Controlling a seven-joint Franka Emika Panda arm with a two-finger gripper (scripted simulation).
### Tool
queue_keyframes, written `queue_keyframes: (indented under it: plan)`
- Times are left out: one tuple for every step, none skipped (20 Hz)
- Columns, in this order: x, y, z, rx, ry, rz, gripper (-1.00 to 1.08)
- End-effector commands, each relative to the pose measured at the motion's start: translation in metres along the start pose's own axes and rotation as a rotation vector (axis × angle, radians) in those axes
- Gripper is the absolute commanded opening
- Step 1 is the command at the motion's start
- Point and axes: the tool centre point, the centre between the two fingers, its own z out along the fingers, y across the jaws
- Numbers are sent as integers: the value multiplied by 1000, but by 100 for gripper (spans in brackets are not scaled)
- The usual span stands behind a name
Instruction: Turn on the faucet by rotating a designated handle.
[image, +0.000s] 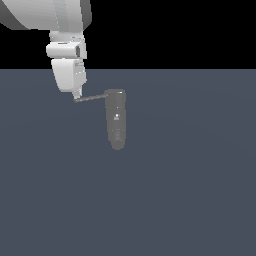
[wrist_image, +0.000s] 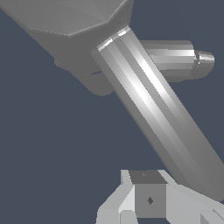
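Note:
The faucet (image: 116, 119) is a dark grey, elongated cylinder with a rounded end and small white specks, lying on the grey floor. The handle (image: 91, 98), a thin grey rod, sticks out from its far end toward the exterior view's left. My gripper (image: 76, 94) hangs under the white hand with its tip at the rod's free end, seemingly touching it. In the wrist view the handle (wrist_image: 153, 109) runs as a large diagonal bar from the faucet body (wrist_image: 173, 59) down past my gripper (wrist_image: 148, 205). The fingers sit close together with nothing between them.
A flat dark grey-blue floor (image: 190, 200) spreads around the faucet. The white arm (image: 65, 30) comes down from the top on the exterior view's left. No other objects show.

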Motion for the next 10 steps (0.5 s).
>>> queue_keyframes:
  plan:
    - [-3,9,-1,-2,0,-5,-100]
    - [-3,9,-1,-2,0,-5,-100]
    - [0,5,0,0,0,0,-100]
    - [2,7,0,0,0,0,-100]
    - [4,9,0,0,0,0,-100]
    - [7,12,0,0,0,0,-100]
    - [9,14,0,0,0,0,-100]
    - [11,16,0,-1,0,-1,-100]
    - [13,19,0,-1,0,-1,-100]
    - [15,21,0,-1,0,-1,-100]
